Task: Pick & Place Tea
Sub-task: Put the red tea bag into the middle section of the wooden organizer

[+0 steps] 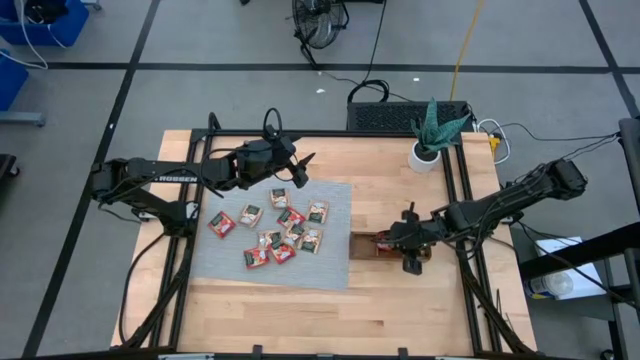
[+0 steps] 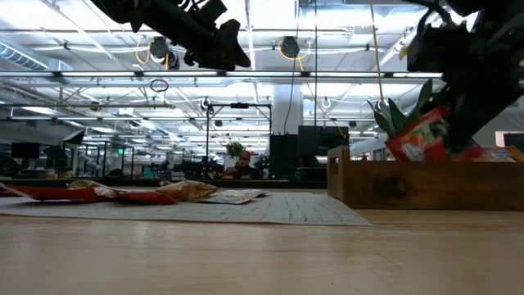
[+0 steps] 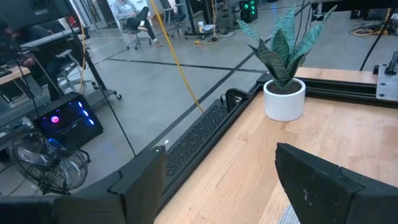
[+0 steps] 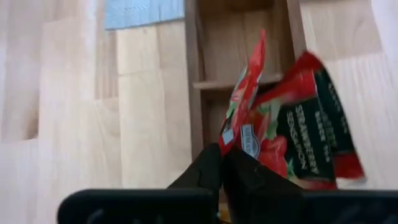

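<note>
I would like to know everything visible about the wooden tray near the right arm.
The wooden tray is a brown box with low upright walls and inner dividers that form compartments. It stands flat on the table, right of the grey mat. Red tea sachets stand in or over it, rising above its rim. The right gripper is above it, jaws shut by the sachets, pinching at least one. In the high view the gripper hides much of the tray.

Red-green sachets (image 1: pixel 270 238), grey mat (image 1: pixel 330 262)
</note>
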Action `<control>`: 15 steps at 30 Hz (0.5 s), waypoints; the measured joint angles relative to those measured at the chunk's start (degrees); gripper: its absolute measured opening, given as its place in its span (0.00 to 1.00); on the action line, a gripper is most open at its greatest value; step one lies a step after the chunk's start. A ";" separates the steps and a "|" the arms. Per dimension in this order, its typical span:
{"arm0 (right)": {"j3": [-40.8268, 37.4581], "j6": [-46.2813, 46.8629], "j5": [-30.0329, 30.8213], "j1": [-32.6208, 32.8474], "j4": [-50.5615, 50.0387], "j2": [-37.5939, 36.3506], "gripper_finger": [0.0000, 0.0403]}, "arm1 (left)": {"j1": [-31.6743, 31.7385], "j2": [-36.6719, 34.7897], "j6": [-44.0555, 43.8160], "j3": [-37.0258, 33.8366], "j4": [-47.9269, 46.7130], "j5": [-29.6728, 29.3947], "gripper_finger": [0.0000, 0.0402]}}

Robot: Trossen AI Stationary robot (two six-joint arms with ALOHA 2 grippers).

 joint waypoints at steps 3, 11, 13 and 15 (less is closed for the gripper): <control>3.49 -1.49 -0.22 0.00 -4.01 0.00 0.00 | -0.01 0.00 0.00 0.00 0.00 0.00 0.74; 20.05 -2.60 2.75 -0.02 -28.83 4.88 0.00 | -0.01 0.00 0.02 0.00 0.00 0.00 0.74; 24.89 -3.81 2.55 -0.09 -35.27 8.70 0.00 | -0.01 0.01 0.02 0.00 0.00 0.00 0.74; 29.43 -5.70 -0.10 -0.79 -40.92 13.37 0.00 | 0.00 0.00 0.02 0.00 0.02 0.00 0.74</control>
